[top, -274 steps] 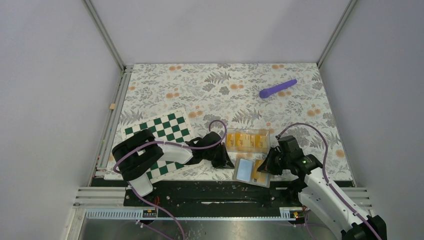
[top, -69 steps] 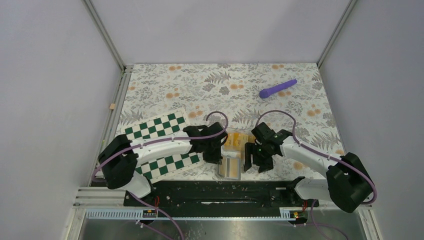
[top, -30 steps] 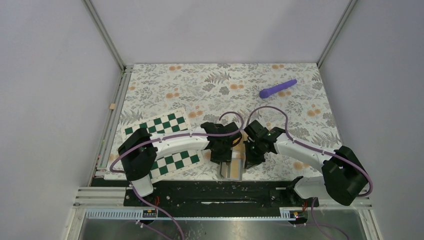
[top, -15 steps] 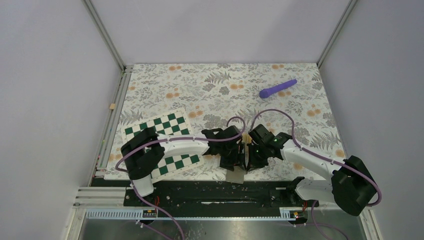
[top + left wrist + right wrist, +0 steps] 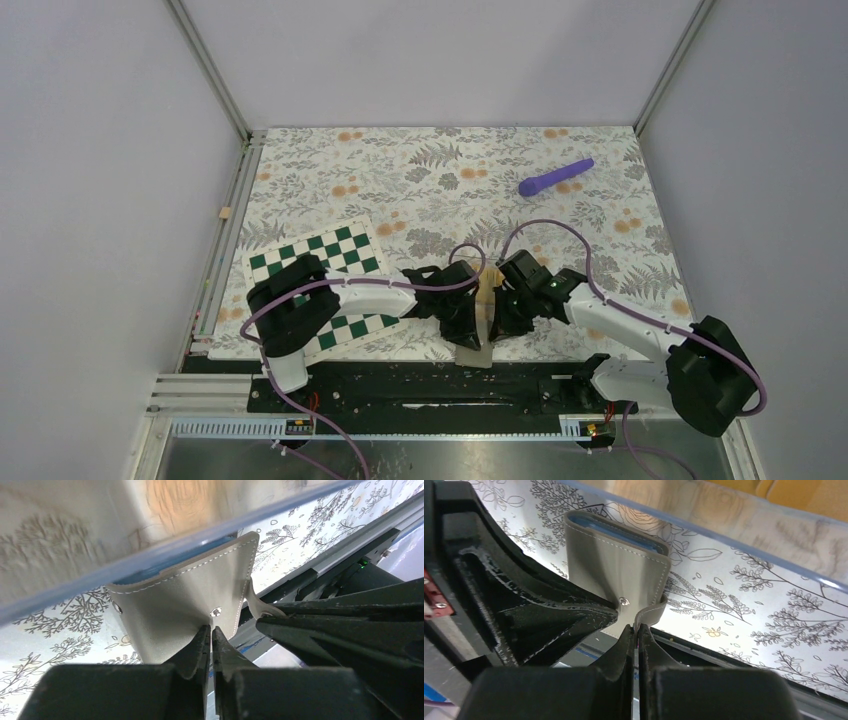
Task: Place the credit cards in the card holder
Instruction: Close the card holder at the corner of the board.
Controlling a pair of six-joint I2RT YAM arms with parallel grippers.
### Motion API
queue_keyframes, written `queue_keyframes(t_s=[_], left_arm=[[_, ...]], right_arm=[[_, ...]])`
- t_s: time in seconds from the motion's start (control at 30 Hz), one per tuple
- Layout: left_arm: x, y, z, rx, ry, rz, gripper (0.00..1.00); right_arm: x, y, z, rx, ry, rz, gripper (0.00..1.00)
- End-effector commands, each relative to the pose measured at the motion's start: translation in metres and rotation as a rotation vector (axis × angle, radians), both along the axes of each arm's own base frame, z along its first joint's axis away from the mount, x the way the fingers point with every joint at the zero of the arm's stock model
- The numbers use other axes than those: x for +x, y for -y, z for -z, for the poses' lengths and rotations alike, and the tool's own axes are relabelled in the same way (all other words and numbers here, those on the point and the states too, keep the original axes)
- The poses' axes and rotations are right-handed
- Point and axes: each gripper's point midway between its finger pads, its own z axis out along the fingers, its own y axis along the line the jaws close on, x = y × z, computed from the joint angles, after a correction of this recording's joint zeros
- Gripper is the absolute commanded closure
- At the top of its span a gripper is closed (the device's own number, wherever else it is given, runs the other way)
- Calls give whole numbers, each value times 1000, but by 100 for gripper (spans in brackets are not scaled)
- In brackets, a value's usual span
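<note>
The card holder [image 5: 473, 355] is a grey stitched leather wallet with a blue insert, hanging at the table's near edge between both arms. My left gripper [image 5: 468, 322] [image 5: 210, 630] is nearly shut against the face of the card holder [image 5: 185, 605], beside its snap stud. My right gripper [image 5: 500, 320] [image 5: 635, 629] is shut on the snap tab of the card holder [image 5: 619, 565]. The orange-yellow credit cards [image 5: 804, 492] [image 5: 185, 500] lie in a clear plastic tray [image 5: 487, 288] lying flat just behind the holder, blurred through its wall.
A green-and-white chessboard [image 5: 320, 262] lies at the left under my left arm. A purple rod [image 5: 556, 177] rests at the far right. The black base rail [image 5: 400, 385] runs just below the holder. The floral mat [image 5: 400, 190] covers the table.
My left gripper stayed nearly shut and is now against the card holder's face. Both grippers drew together.
</note>
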Motion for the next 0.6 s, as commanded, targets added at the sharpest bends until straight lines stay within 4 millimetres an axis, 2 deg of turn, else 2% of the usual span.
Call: queue_keyframes(t_s=[0.0,0.13,0.33,0.37,0.43,0.57], left_arm=[[4,-12,-1,74,48,7,100],[4,-16,8,139,46,40,100],[2,-13,14,138,31,61,100],[2,-13,14,137,33,64,100],[3,-12,10,131,40,74,100],[5,-15,-7,119,77,87,99]], right_arm=[[4,-19,-3,80,4,-20,100],[2,-32,3,130,-35,-48,100],[0,-36,13,131,-70,-69,98],[0,-35,12,133,-65,-76,95],[0,-33,11,122,-60,-84,79],[-2,-32,7,133,-50,-82,60]])
